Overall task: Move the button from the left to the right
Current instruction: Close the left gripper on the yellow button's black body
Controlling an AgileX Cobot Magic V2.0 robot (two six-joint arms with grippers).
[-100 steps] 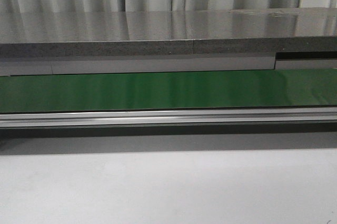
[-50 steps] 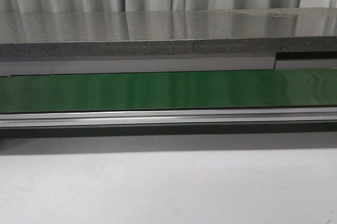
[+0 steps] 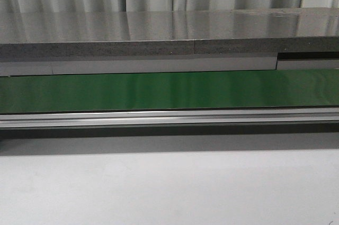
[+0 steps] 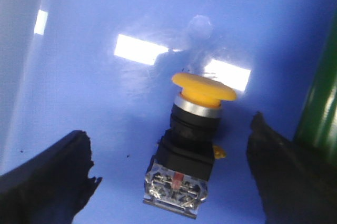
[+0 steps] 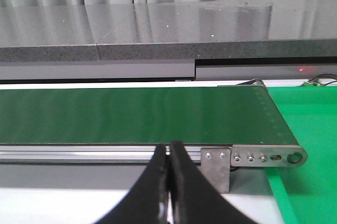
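Left gripper (image 4: 168, 182) spread wide, black fingers (image 4: 50, 176) flanking the button (image 4: 188, 145) untouched: glossy yellow mushroom cap, blocky black body, lying on shiny blue surface (image 4: 105, 103). Right gripper (image 5: 169, 192) pinched closed, facing matte green belt (image 5: 137, 113).

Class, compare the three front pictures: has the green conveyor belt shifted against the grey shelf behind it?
No. The green conveyor belt sits in the same place below the grey shelf in all three front pictures; no hand or button appears there.

Front and right wrist views face the green conveyor belt (image 3: 169, 90) level-on; left wrist looks closely down on blue.
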